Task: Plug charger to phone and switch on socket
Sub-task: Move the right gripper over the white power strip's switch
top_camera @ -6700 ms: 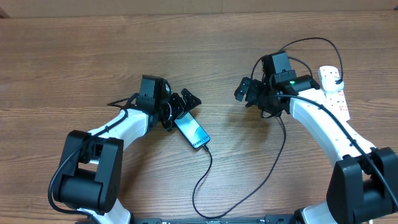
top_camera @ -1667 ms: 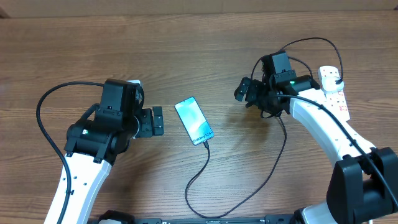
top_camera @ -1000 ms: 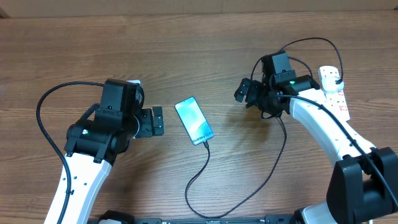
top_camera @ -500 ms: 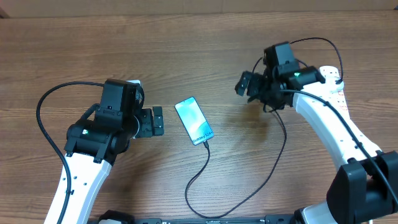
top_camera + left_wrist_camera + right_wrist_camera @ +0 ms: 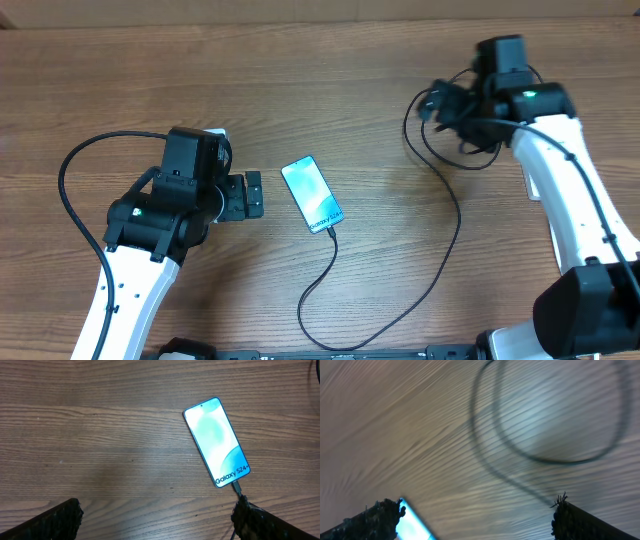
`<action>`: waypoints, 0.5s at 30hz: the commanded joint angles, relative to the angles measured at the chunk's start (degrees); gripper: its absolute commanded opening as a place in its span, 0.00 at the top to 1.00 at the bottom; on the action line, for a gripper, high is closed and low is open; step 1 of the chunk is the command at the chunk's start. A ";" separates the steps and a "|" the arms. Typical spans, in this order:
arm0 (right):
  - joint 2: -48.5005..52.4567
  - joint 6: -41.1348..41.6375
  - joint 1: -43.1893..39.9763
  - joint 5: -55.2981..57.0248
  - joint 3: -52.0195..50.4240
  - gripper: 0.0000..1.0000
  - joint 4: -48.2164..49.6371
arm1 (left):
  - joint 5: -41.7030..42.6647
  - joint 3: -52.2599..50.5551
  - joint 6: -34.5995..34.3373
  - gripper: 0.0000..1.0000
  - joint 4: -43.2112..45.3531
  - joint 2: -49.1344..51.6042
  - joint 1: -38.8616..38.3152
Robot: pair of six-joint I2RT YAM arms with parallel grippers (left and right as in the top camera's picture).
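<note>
Left wrist view showed the left jaws spread wide and empty above the brown wooden worktop (image 5: 100, 425). The slim light-blue glossy phone (image 5: 216, 442) lay flat ahead, with the thin black charger cable (image 5: 237, 488) plugged into its near end. The right jaws were likewise released, empty, over a blurred loop of that cable.

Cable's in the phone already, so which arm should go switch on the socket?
Right, probably. The charger runs from the phone up under the right arm, where the open right gripper hovers; the socket itself is hidden. The left gripper sits beside the phone.
</note>
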 commanded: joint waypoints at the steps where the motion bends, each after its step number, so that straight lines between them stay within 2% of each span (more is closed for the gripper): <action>1: -0.98 -1.75 -4.98 1.01 1.49 0.00 0.04 | -0.76 0.94 1.25 0.00 0.07 0.02 0.28; 9: -0.90 -3.48 -18.51 -1.03 1.46 0.00 0.68 | -0.76 0.94 1.25 0.00 0.07 0.02 0.28; 15: -0.87 -6.32 -24.63 -3.89 0.33 0.00 2.29 | -0.76 0.94 1.25 0.00 0.04 0.02 0.28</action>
